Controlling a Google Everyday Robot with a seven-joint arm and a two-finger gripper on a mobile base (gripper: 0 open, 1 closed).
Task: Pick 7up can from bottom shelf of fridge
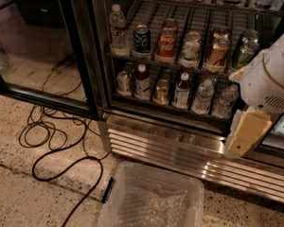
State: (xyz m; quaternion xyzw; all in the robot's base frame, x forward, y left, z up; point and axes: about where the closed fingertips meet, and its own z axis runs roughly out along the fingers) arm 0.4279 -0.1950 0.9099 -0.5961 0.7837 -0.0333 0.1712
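Note:
The fridge [180, 145] stands open, its glass door [42, 46] swung out to the left. On the bottom shelf [170, 109] the 7up can [123, 81], small and silvery, stands at the far left, beside a dark bottle [142, 82], a gold-amber can [161, 91], another bottle [182, 90] and water bottles [202, 96]. My gripper [246, 134], cream-coloured under the white arm [270, 77], hangs at the right in front of the fridge's right edge. It is level with the bottom shelf's front and far to the right of the 7up can.
The rack above holds a water bottle [117, 25], a blue can [142, 38], a red cola can [166, 45] and more cans. A clear plastic bin [154, 200] sits on the floor before the steel base grille. Black cables [61, 150] loop on the floor at left.

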